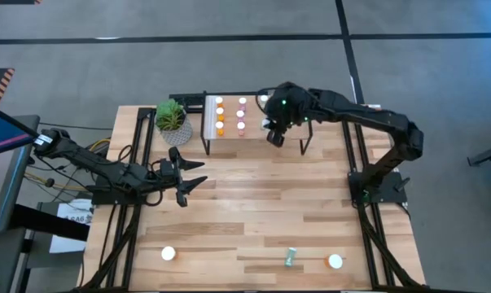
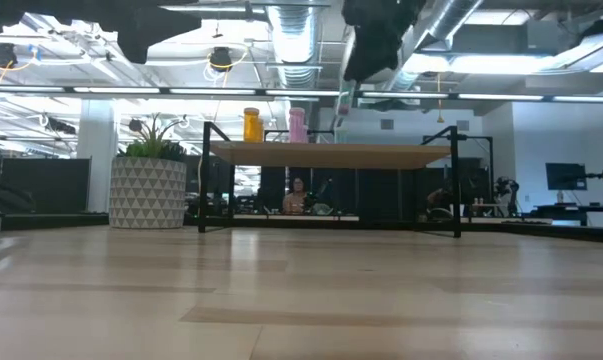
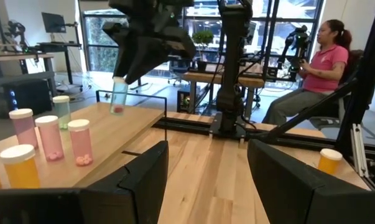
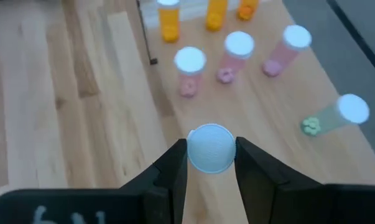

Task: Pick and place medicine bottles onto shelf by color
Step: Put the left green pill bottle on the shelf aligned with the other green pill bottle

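Note:
The shelf [image 1: 290,122] stands at the table's far side on black legs. On it stand a column of orange bottles [image 1: 220,115], a column of pink bottles [image 1: 242,114] and one teal bottle [image 1: 263,99]. My right gripper [image 1: 275,137] is over the shelf's middle, shut on a second teal bottle [image 3: 119,96]. My left gripper [image 1: 199,176] is open and empty, high over the table's left part. Near the table's near edge, two white-capped bottles [image 1: 168,254] [image 1: 335,261] stand upright and a teal bottle [image 1: 291,258] lies on its side. My right gripper pinches the teal bottle by its white cap [image 4: 211,147] between its two fingers [image 4: 175,165], one on each side of the cap. The fingers come from above, pointing down. The bottle hangs below them, slightly tilted, its bottom [image 3: 117,111] close over the shelf top; whether it touches, I cannot tell.
A green plant in a white patterned pot [image 1: 172,120] stands just left of the shelf. Bare shelf top [image 1: 310,122] lies to the right of the held bottle. A seated person [image 3: 318,62] is in the room beyond the table.

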You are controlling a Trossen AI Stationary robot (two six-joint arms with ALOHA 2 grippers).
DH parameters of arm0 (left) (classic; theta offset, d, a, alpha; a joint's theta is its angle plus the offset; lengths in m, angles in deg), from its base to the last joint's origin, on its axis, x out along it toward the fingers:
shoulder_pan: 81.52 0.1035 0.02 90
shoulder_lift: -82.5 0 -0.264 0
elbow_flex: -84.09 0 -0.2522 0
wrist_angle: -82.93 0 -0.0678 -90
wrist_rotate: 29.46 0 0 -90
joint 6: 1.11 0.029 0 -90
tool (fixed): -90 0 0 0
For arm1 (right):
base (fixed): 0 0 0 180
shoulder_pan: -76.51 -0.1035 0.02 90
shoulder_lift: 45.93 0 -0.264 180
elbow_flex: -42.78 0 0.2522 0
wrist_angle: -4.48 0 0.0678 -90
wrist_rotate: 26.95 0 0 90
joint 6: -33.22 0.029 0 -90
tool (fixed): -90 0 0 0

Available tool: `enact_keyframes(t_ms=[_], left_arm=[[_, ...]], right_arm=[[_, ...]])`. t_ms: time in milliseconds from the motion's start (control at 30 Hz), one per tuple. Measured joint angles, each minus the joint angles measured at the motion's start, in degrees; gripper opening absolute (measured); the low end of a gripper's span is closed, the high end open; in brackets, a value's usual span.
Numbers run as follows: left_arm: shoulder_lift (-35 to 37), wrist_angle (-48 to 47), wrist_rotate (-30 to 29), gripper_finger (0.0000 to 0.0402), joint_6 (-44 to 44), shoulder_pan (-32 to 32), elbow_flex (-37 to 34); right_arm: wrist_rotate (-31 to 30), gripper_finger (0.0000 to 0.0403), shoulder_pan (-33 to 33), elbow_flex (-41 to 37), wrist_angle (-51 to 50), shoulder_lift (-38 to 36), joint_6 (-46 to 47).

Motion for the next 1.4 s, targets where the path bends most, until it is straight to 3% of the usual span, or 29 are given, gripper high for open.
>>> enact_keyframes(t_ms=[900,1400], left_arm=[[0.01,-0.01,-1.46,0.0208,0.05,0.01,0.0],[0.0,0.04,-1.44,0.0208,0.43,0.01,0.0]], right_arm=[[3.21,0.0134,6.87,0.0,-1.99,-0.11,-2.01],[3.25,0.0134,8.16,-0.1,-0.8,4.79,-1.14]])
